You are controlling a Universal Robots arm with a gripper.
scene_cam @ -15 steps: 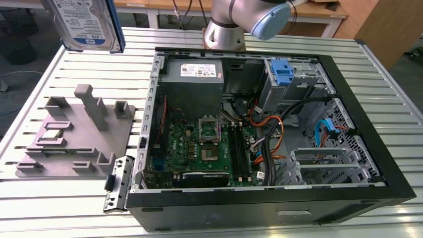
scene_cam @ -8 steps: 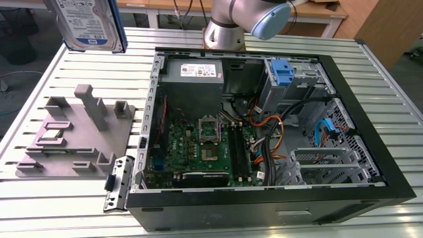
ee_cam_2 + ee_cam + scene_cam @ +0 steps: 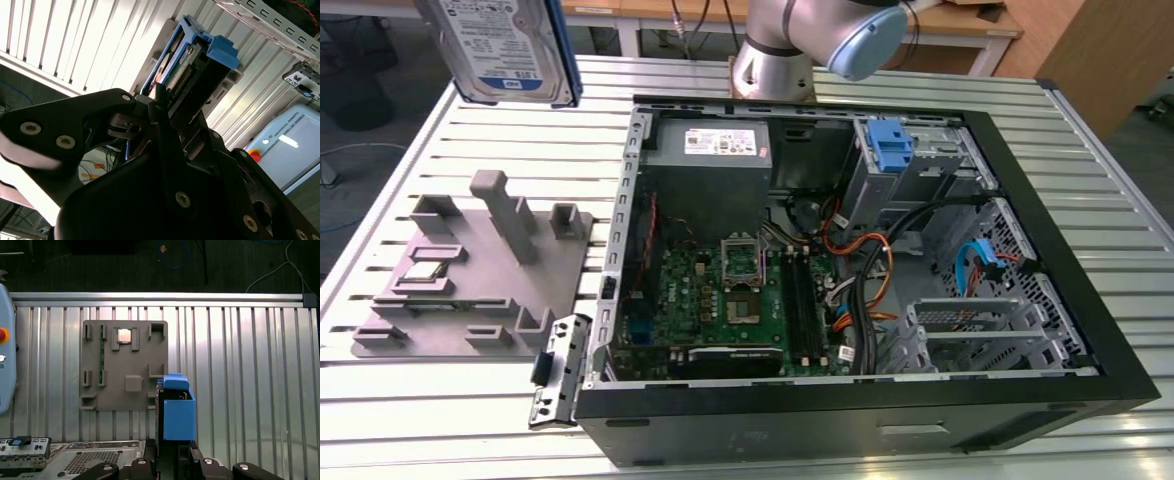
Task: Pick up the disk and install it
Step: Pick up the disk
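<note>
Hand (image 3: 175,107) is clamped on the disk (image 3: 192,60) — it grips the near end, and the long axis runs straight out from the hand. Disk is raised well above the table (image 3: 440,400), by the edge of the grey fixture plate (image 3: 125,365). Open computer case (image 3: 1094,300) lies toward the exterior view's right. Disk's top is cut off there — finger contact is partly hidden by the hand's body.

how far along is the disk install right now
Done: the pickup. The disk is up in the air at the exterior view's upper left, clear of the table and the grey fixture. In hand: the second wrist view shows the gripper shut on one end of it. Left: the install, since the disk is not yet inside the open computer case.
</note>
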